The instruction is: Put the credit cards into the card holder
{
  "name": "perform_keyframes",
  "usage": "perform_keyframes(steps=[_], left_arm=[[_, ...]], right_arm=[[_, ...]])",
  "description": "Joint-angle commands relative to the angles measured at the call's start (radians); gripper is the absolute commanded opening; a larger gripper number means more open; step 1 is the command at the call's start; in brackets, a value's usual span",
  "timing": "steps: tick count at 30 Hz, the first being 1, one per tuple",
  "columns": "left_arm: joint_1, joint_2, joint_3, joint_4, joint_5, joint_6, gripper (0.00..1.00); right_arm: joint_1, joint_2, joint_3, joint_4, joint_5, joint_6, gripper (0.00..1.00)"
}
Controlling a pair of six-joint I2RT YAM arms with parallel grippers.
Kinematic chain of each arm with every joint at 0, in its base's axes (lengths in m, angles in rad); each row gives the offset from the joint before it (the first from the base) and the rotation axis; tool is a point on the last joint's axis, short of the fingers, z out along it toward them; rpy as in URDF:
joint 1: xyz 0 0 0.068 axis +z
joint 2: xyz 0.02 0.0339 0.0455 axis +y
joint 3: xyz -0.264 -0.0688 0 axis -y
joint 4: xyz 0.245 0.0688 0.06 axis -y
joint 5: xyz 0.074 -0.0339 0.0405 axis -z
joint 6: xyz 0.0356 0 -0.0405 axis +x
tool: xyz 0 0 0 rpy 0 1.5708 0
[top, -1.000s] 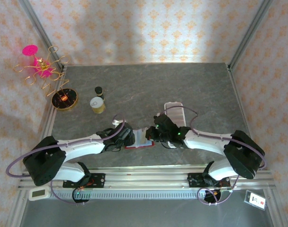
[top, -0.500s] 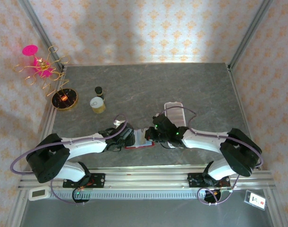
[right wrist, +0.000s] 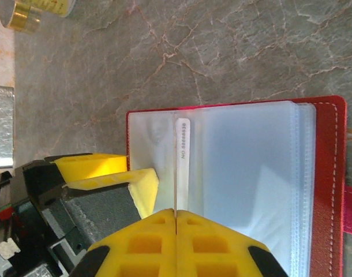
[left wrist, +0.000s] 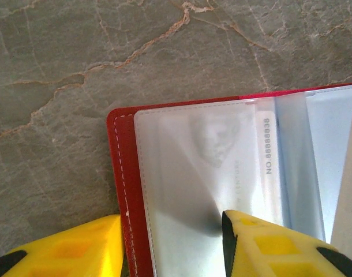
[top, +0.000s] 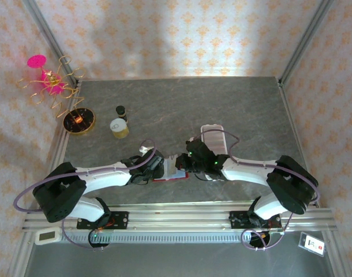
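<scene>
Wallet (right wrist: pixel 329 173), red and opened flat, lay on the grey marbled table (top: pixel 222 104) near its front edge, between the two arms, with its clear plastic sleeves (left wrist: pixel 182 173) facing up. A pale card (right wrist: pixel 181 147) stood on edge over those sleeves, a printed number running along another card in one of them. Whether the upright card's far end had entered a sleeve could not be told.

The right gripper (right wrist: pixel 175 214) was clamped on the card, its yellow fingers pressed together with only the card's thin edge between them. The left gripper (left wrist: pixel 171 228) sat at the wallet's other side with its jaws partway apart and nothing held. One finger was over the table just outside the red border, and the other was over the clear sleeve.

Just behind the right arm lay a pale oblong tray (top: pixel 213 134). Well apart, toward the far left corner, stood a small gold tin (top: pixel 119 127) with a pale lid, a dark little bottle (top: pixel 121 111) just behind it, a round gold dish (top: pixel 79 121), and a gold wire stand (top: pixel 49 81) with pink pieces.
</scene>
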Motion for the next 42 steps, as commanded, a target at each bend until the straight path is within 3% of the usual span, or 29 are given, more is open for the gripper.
perform_keyframes(steps=[1,29,42], left_arm=[[-0.007,0.003,-0.025,0.004,0.016,-0.005,0.44],[-0.007,-0.044,-0.069,0.051,0.048,-0.036,0.41],[-0.006,-0.046,-0.081,0.073,0.060,-0.042,0.41]], right_arm=[[0.009,0.018,0.011,0.044,0.020,0.022,0.00],[0.013,0.075,-0.041,0.153,0.085,0.086,0.00],[0.013,0.113,-0.055,0.209,0.041,0.099,0.00]])
